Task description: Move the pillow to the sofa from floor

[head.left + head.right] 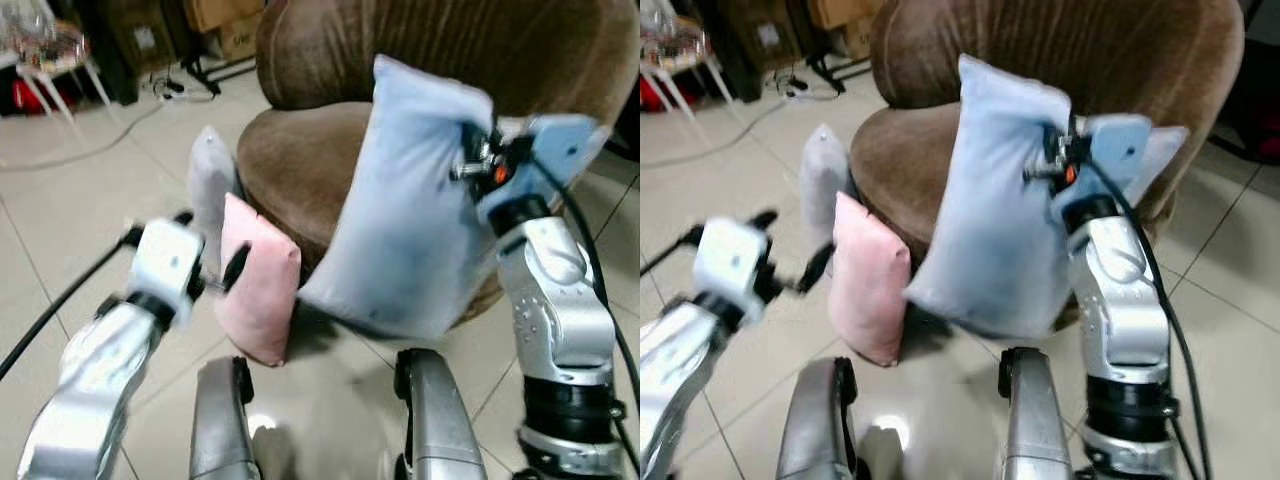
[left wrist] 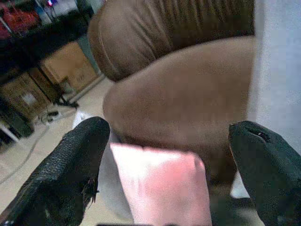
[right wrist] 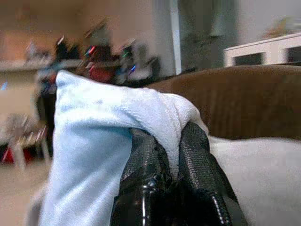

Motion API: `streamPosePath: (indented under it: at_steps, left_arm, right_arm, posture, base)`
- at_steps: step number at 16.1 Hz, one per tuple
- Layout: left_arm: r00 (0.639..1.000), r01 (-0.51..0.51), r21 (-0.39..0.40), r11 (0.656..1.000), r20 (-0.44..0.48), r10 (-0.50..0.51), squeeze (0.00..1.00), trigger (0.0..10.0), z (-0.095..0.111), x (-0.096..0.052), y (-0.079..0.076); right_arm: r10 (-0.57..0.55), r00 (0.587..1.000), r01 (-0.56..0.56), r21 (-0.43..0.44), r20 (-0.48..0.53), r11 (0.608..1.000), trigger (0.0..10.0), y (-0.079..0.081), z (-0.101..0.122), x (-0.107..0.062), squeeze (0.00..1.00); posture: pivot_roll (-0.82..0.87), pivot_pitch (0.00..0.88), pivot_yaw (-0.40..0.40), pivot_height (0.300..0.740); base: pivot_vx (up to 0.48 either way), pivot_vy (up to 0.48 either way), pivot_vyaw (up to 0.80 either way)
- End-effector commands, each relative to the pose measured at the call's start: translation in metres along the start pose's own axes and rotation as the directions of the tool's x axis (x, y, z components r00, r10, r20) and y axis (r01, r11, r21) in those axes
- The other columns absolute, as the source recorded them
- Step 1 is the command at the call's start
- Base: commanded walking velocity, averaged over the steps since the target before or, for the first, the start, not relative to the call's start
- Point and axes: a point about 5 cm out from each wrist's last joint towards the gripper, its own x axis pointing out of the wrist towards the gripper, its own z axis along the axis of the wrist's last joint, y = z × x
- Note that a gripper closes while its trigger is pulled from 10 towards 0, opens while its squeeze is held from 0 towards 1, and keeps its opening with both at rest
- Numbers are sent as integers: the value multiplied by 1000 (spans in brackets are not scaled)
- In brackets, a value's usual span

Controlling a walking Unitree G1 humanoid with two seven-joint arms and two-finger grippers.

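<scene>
A light blue pillow (image 1: 400,200) hangs in the air in front of the brown sofa (image 1: 420,60), its lower corner near the seat's front edge. My right gripper (image 1: 470,160) is shut on the pillow's upper right edge; the right wrist view has the fabric (image 3: 155,113) pinched between the black fingers (image 3: 141,160). A pink pillow (image 1: 258,275) stands on the tiled floor leaning against the sofa's base, with a grey pillow (image 1: 210,185) behind it. My left gripper (image 1: 215,262) hovers open just left of the pink pillow (image 2: 160,183), nothing between its fingers (image 2: 70,165).
Cardboard boxes (image 1: 225,25), cables (image 1: 90,140) and a white stool (image 1: 50,70) stand at the back left. My two silver legs (image 1: 430,420) show at the bottom, on pale floor tiles.
</scene>
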Motion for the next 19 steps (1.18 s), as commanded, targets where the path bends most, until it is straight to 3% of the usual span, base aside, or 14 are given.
streamPosePath:
  at_steps: [1,4,10,13,16,19]
  left_arm:
    - [999,-45,-8,999,-18,45,0,10000,-3,7,3]
    - [996,-92,22,996,-8,92,0,10000,7,20,8]
    - [989,-144,83,986,37,141,0,10000,15,25,19]
    - [985,-172,80,982,38,169,0,10000,13,23,20]
    - [982,-187,69,980,9,187,0,10000,0,16,19]
    - [979,-201,75,977,-17,203,0,10000,-11,13,19]
  right_arm:
    - [-25,998,24,29,54,999,10000,9,14,4,0]
    - [-101,989,91,100,103,991,10000,14,41,22,0]
    - [-121,977,118,29,175,993,10000,9,59,45,0]
    - [-59,995,61,-31,77,998,10000,19,26,43,0]
    - [-95,985,81,-105,-141,991,10000,20,-40,20,0]
    - [-71,966,38,-133,-249,990,10000,21,-66,7,0]
  posture:
    - [-168,0,95,501]
    - [-150,0,82,536]
    - [-125,0,70,591]
    - [-115,0,53,621]
    - [-119,0,50,651]
    - [-125,0,49,676]
  base:
    - [0,0,0]
    - [0,0,0]
    - [0,0,0]
    - [0,0,0]
    - [0,0,0]
    - [0,0,0]
